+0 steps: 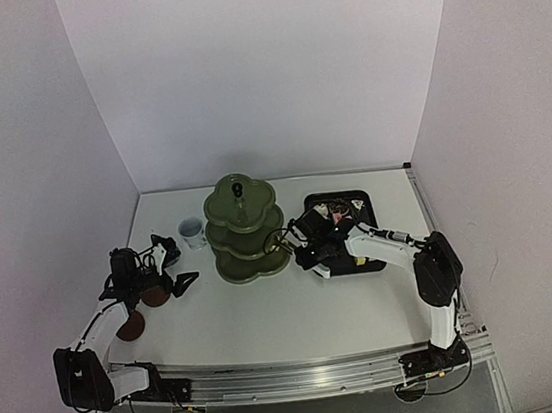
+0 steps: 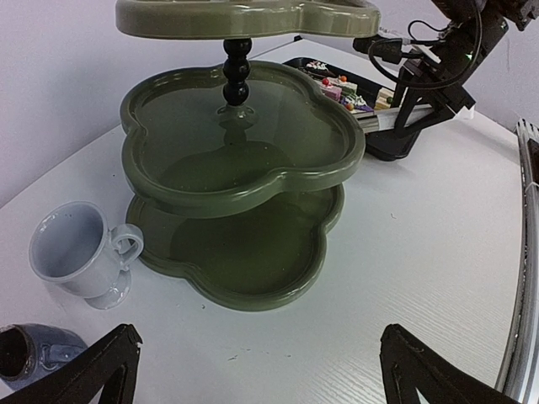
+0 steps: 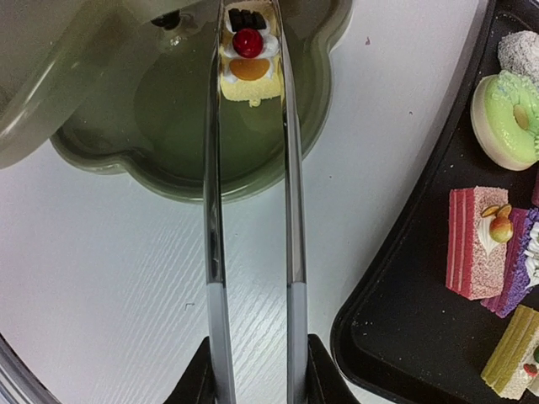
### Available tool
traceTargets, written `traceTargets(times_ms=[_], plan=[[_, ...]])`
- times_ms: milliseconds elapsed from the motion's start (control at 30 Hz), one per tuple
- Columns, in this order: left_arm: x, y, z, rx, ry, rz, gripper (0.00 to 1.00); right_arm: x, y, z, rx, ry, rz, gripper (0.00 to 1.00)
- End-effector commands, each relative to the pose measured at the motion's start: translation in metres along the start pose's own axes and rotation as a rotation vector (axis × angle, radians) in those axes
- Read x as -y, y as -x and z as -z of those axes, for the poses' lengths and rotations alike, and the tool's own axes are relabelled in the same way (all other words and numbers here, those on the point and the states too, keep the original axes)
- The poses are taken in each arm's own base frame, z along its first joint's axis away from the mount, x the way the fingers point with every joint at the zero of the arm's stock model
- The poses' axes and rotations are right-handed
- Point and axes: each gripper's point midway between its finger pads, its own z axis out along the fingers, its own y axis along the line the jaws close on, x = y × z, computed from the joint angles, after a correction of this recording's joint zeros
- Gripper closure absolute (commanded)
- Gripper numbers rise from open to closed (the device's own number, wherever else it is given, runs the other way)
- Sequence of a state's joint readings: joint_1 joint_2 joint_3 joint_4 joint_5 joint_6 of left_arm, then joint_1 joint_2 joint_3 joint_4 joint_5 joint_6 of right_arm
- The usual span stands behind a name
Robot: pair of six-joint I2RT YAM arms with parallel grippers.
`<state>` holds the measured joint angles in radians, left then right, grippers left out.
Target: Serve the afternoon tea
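Observation:
The dark green three-tier stand (image 1: 244, 229) stands mid-table, all tiers bare in the left wrist view (image 2: 240, 160). My right gripper (image 3: 257, 370) is shut on metal tongs (image 3: 215, 210). The tong tips pinch a small yellow cake (image 3: 248, 63) topped with a red cherry, over the stand's bottom tier (image 3: 126, 160). More cakes and a green doughnut (image 3: 505, 118) lie on the black tray (image 3: 396, 337). My left gripper (image 2: 261, 379) is open and holds nothing, low over the table to the left of the stand. A white cup (image 2: 80, 252) and a small blue cup (image 2: 25, 353) sit to its left.
Two round brown coasters (image 1: 155, 295) (image 1: 130, 327) lie by the left arm. The black tray (image 1: 345, 233) is right of the stand, under the right arm (image 1: 391, 243). White walls close in three sides of the table.

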<state>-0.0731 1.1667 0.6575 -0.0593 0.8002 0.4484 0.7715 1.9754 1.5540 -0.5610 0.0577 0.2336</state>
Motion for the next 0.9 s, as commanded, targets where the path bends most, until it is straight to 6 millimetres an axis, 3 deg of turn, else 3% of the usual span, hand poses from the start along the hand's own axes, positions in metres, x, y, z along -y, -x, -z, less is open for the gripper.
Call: traceTargets(times_ms=[0,300,467,867], plan=[[0.0,0.003,-0.001,0.015,-0.001,-0.029,0.0,-0.009,0.031,0.002,0.093,-0.002,-0.001,0.84],[0.0,0.002,0.0,0.013,0.002,-0.032,0.0,-0.014,0.027,-0.005,0.079,0.001,0.0,0.7],[0.0,0.002,0.0,0.013,0.002,-0.032,0.0,-0.016,0.029,-0.003,0.083,0.009,-0.006,0.58],[0.001,0.0,0.0,0.008,0.003,-0.032,0.0,-0.023,0.026,0.019,0.1,0.043,-0.008,0.56]])
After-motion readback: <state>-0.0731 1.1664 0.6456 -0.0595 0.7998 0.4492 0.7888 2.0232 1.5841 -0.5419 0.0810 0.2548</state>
